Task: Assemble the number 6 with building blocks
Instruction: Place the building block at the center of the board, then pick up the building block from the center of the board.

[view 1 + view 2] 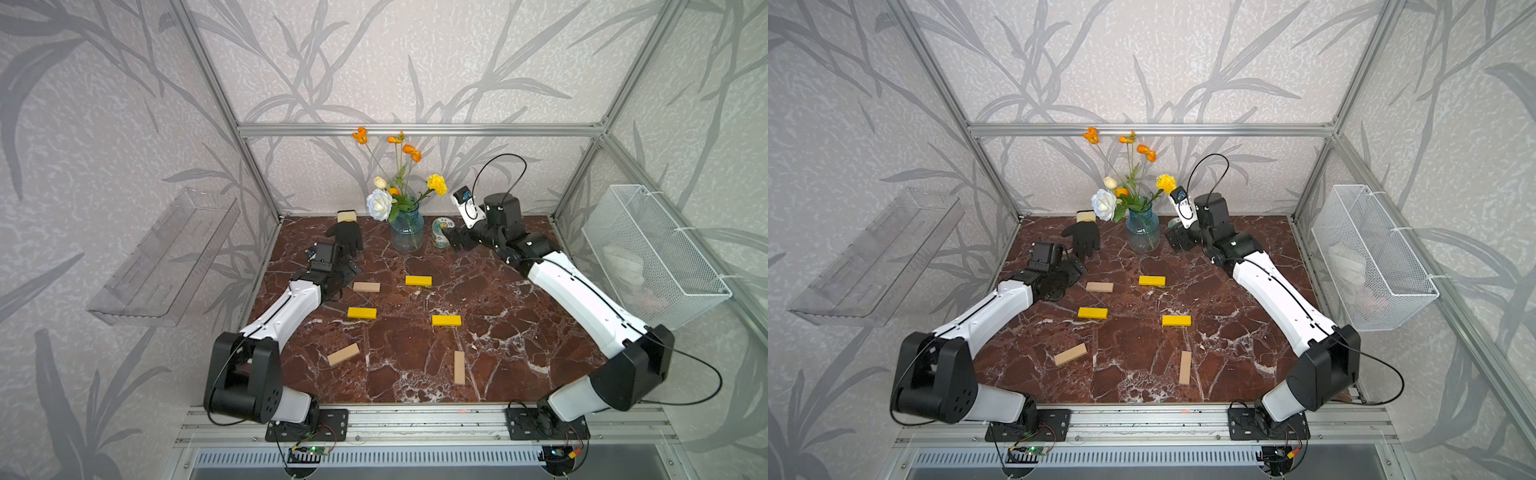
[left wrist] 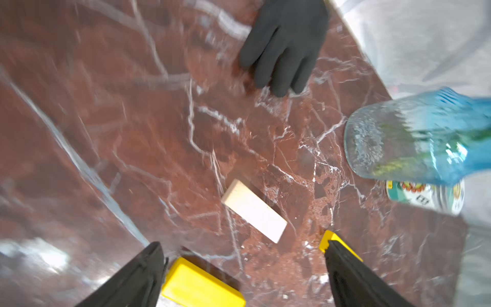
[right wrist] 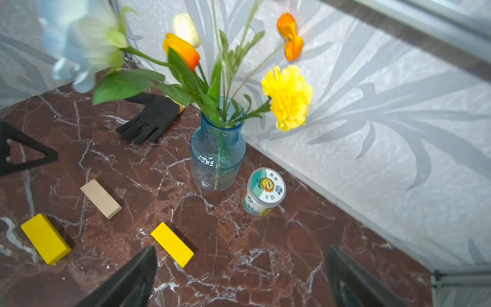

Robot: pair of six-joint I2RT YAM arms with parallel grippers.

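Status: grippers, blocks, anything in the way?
Left gripper open, right gripper open, both empty. Six blocks scattered, no 6 begun. Vase, glove, can at back, off the blocks.

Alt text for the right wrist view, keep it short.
The right end effector, jaws open and empty, hovers over a red marble table where two yellow blocks and a tan block lie apart, not yet assembled. Behind them are a blue glass vase of flowers, a small labelled tin and a black glove.
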